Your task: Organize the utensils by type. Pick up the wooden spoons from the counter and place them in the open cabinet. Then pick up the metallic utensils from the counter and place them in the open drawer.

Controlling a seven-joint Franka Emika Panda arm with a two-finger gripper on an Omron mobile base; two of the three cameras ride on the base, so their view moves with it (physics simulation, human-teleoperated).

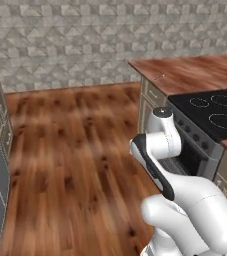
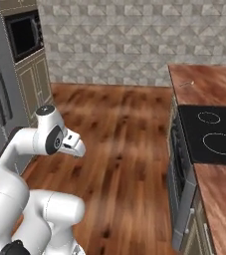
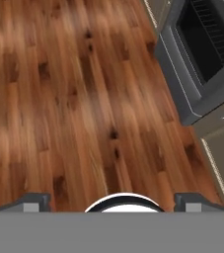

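My gripper [image 3: 113, 202] points down at the wooden floor with its two dark fingertips [image 3: 34, 201] wide apart and nothing between them, so it is open. The arm is folded close over the base. The counter [image 1: 195, 70] with its reddish-brown top stands far ahead on the right, also in the right base view [image 2: 209, 82]. One slim pale utensil [image 1: 159, 76] lies near the counter's near corner [image 2: 186, 83]; it is too small to tell which kind. The open cabinet and open drawer are out of view.
A black stovetop [image 1: 212, 112] sits beside the counter [image 2: 211, 134], with the grey oven front [image 3: 202, 59] below it. A grey fridge [image 2: 0, 99] and a built-in microwave [image 2: 22, 35] stand on the left. Wide wooden floor [image 1: 70, 150] lies between.
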